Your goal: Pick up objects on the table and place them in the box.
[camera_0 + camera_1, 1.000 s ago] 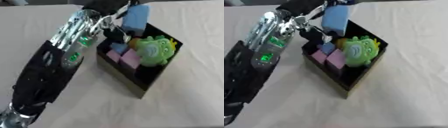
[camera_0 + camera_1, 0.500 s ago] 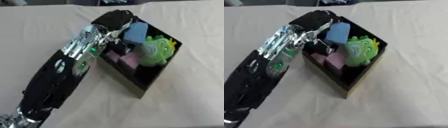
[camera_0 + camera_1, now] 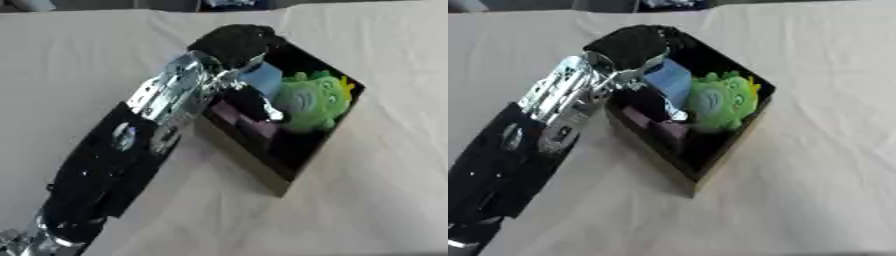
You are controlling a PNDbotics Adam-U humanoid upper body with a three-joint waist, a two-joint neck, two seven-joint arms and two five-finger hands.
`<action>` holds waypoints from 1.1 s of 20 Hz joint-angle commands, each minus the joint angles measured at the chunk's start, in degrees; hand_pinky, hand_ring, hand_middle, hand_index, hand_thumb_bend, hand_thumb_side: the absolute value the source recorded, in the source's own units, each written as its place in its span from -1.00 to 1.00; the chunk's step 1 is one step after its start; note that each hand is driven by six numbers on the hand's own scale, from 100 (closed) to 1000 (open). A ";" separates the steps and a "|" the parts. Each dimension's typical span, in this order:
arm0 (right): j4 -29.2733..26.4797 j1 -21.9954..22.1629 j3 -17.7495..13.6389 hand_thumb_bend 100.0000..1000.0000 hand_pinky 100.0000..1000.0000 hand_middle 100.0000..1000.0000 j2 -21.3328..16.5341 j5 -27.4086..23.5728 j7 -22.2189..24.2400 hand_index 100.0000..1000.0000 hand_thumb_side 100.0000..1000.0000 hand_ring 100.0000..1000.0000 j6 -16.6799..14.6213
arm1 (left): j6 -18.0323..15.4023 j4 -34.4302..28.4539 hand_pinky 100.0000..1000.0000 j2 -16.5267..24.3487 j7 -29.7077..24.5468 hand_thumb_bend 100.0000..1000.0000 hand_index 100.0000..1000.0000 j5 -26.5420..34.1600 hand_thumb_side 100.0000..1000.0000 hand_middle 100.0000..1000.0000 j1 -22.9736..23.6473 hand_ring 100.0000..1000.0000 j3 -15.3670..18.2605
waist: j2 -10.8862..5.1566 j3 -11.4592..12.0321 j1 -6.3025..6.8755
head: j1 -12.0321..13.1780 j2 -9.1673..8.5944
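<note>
The robot's left hand (image 3: 627, 47) is lowered into the black open-topped square box (image 3: 737, 127) on the cream cloth-covered desk (image 3: 815, 190). One second ago it held the light-blue rectangular block (image 3: 668, 81) above the box; the block now sits inside, beside the green plush toy (image 3: 721, 101) and above the pink blocks (image 3: 667, 131). The fingers are spread open at the blue block. The arm reaches lower than before.

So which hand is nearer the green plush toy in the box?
Left. The left hand reaches into the black box, right beside the green plush toy, over the blue block. The right hand shows in neither view.
</note>
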 commanded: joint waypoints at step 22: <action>-0.81 0.72 -2.21 -1.00 0.70 0.03 -1.95 -0.20 -2.10 0.47 0.01 0.56 -2.56 | 11.46 -23.95 0.60 13.86 9.57 -0.83 0.70 6.21 -0.33 0.51 10.70 0.61 21.14 | -3.01 1.67 -0.26 | -2.80 0.61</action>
